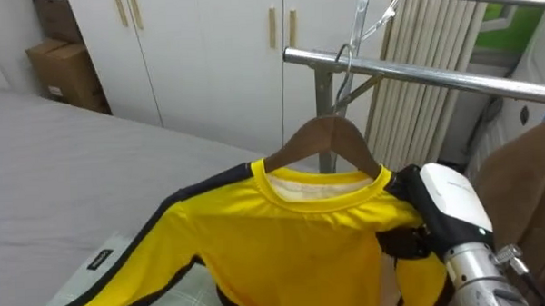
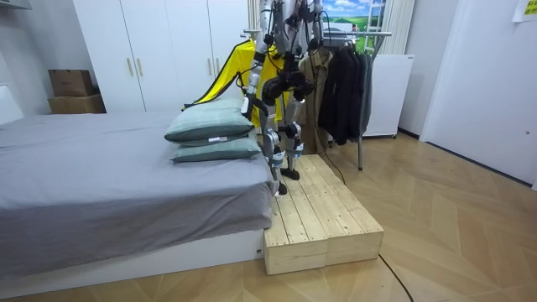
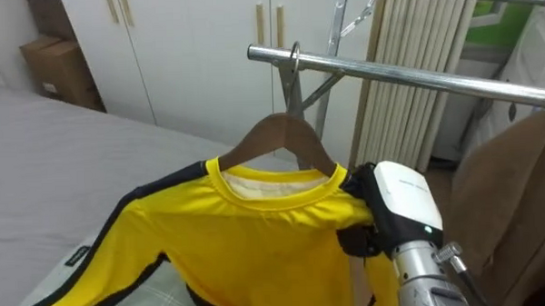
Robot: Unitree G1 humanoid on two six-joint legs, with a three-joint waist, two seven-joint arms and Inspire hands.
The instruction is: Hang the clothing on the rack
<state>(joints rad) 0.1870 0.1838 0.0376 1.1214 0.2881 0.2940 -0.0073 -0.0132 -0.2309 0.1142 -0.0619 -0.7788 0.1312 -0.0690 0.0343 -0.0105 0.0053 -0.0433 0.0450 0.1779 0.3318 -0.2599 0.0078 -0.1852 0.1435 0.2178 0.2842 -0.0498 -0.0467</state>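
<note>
Yellow shirt (image 1: pixel 294 248) on wood hanger (image 1: pixel 326 137) at rail (image 1: pixel 433 75), in rt hand (image 1: pixel 449 199)

Smooth wood for the hanger (image 1: pixel 331 133), glossy metal for the rail (image 1: pixel 433 75) — the shirt (image 1: pixel 294 243) is matt cloth.

Bedroom, even daylight. Ref pt: right hand (image 1: pixel 442 202), fingers (image 1: pixel 407 244) pinching yellow shirt (image 1: pixel 285 243). Beyond the fingers & to their L: white wardrobe (image 1: pixel 205 55) w/ slim wooden handles. Far L of the fingers: cardboard boxes (image 1: pixel 65 65) by the wall, grey bed (image 1: pixel 64 169) nearer. Above the fingers: steel rail (image 1: pixel 433 75); behind it a cream ribbed panel (image 1: pixel 432 29), then window (image 1: pixel 513 17) w/ greenery. Room view: wood-plank floor (image 2: pixel 453 210), pale timber platform (image 2: pixel 323 218) beside bed, white walls (image 2: pixel 495 75).
</note>
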